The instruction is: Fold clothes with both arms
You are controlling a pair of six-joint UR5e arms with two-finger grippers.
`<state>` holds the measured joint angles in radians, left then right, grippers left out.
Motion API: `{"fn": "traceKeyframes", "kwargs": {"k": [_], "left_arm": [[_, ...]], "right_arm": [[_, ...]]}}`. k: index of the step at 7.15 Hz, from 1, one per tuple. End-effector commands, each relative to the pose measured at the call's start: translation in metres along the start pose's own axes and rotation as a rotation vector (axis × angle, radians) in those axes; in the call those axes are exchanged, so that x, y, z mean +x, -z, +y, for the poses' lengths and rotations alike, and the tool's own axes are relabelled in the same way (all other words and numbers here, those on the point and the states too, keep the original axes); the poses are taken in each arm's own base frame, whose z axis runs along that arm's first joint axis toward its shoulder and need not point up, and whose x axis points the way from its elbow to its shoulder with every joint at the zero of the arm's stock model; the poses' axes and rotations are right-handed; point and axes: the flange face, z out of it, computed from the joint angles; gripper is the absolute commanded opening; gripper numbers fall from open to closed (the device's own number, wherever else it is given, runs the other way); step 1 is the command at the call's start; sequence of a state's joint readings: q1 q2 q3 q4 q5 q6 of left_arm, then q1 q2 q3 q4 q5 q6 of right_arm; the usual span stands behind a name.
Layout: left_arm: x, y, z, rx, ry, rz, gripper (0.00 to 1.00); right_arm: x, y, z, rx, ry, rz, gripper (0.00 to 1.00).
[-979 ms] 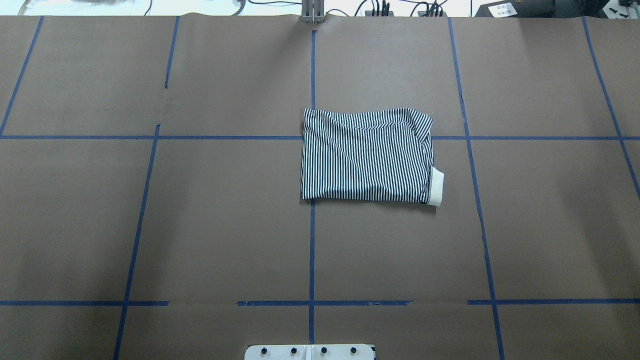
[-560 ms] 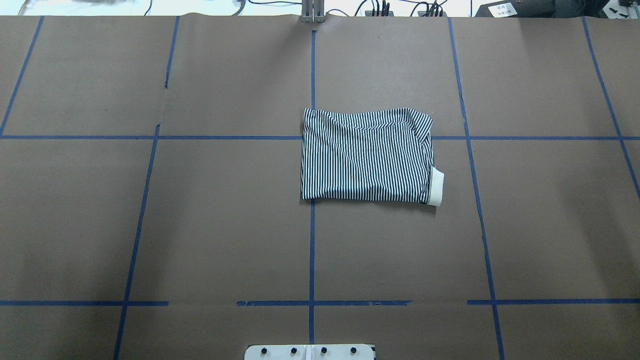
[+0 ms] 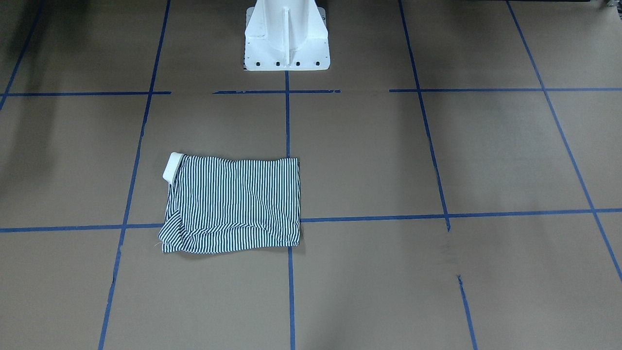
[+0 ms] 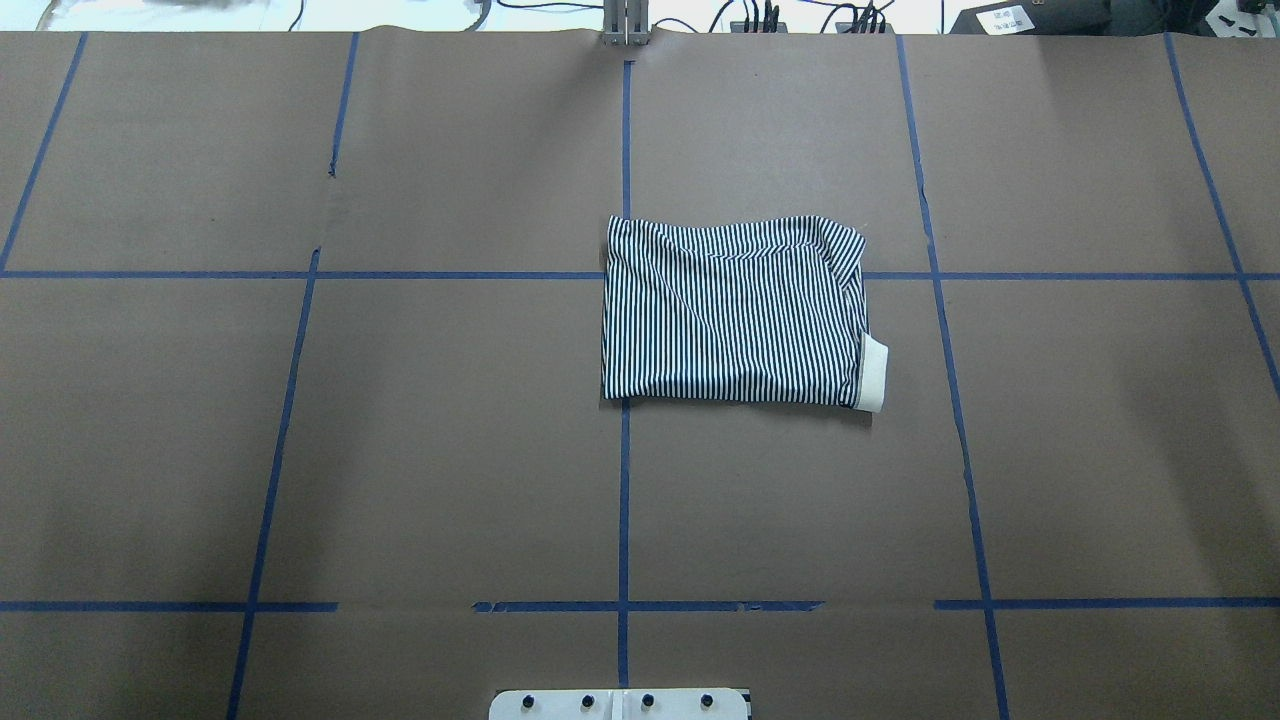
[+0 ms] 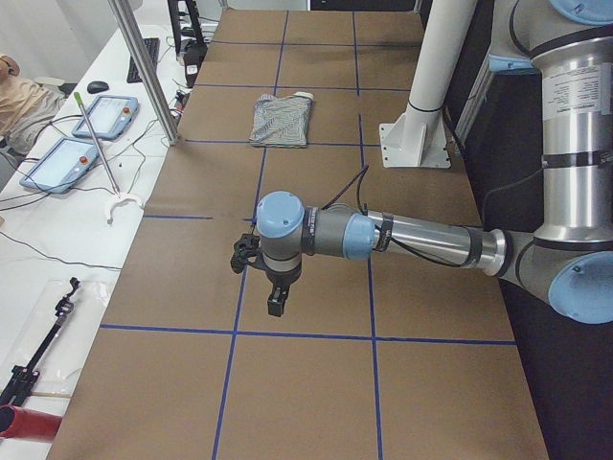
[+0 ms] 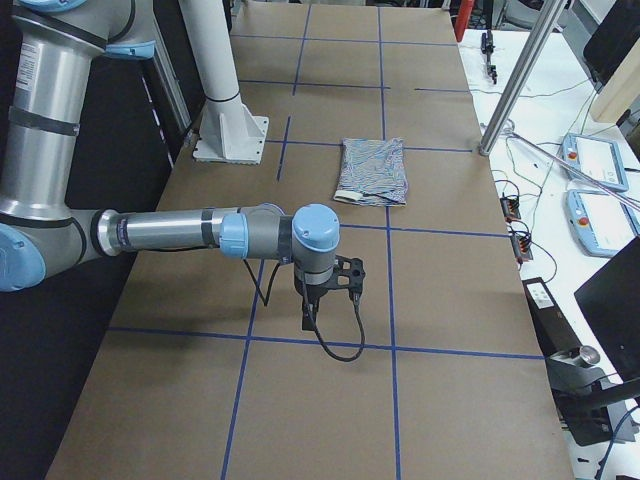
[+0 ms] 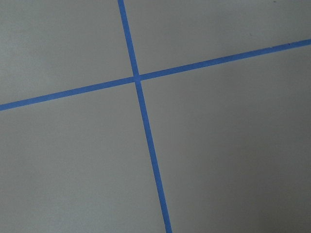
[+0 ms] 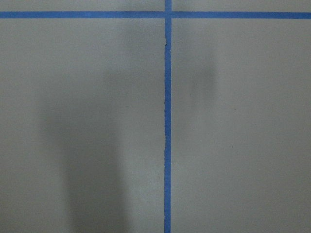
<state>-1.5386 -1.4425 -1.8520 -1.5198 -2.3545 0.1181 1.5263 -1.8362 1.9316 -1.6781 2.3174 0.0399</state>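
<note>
Overhead exterior view: on the brown bench (image 4: 400, 450), the folded striped polo shirt (image 4: 730, 315) lies flat, its left edge on the centre tape line (image 4: 624, 500) and its cream collar (image 4: 874, 374) poking out at the right. Side views show the left tool (image 5: 274, 299) and the right tool (image 6: 309, 315) hanging well apart from it; I cannot tell whether either is open or closed.

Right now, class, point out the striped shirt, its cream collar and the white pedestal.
striped shirt (image 4: 730, 320): overhead exterior view, middle of the folded striped panel.
cream collar (image 4: 874, 375): overhead exterior view, flap poking out at the shirt's corner.
white pedestal (image 3: 285, 43): exterior front-facing view, central rib above the bolt holes.
</note>
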Motion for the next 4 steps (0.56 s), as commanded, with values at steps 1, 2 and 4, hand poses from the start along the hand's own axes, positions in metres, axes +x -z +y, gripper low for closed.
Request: {"fn": "traceKeyframes", "kwargs": {"k": [1, 2, 4], "left_arm": [[-0.0001, -0.0003, 0.0010, -0.001, 0.000, 0.000, 1.00], [0.0010, -0.0002, 0.0000, 0.000, -0.003, 0.003, 1.00], [0.0001, -0.0002, 0.0009, 0.000, -0.001, 0.002, 1.00]], "right_arm": [[-0.0002, -0.0001, 0.0000, 0.000, 0.000, -0.003, 1.00], [-0.0005, -0.0008, 0.0002, -0.003, -0.002, -0.012, 1.00], [0.0038, -0.0054, 0.0017, -0.012, -0.009, -0.012, 1.00]]}}
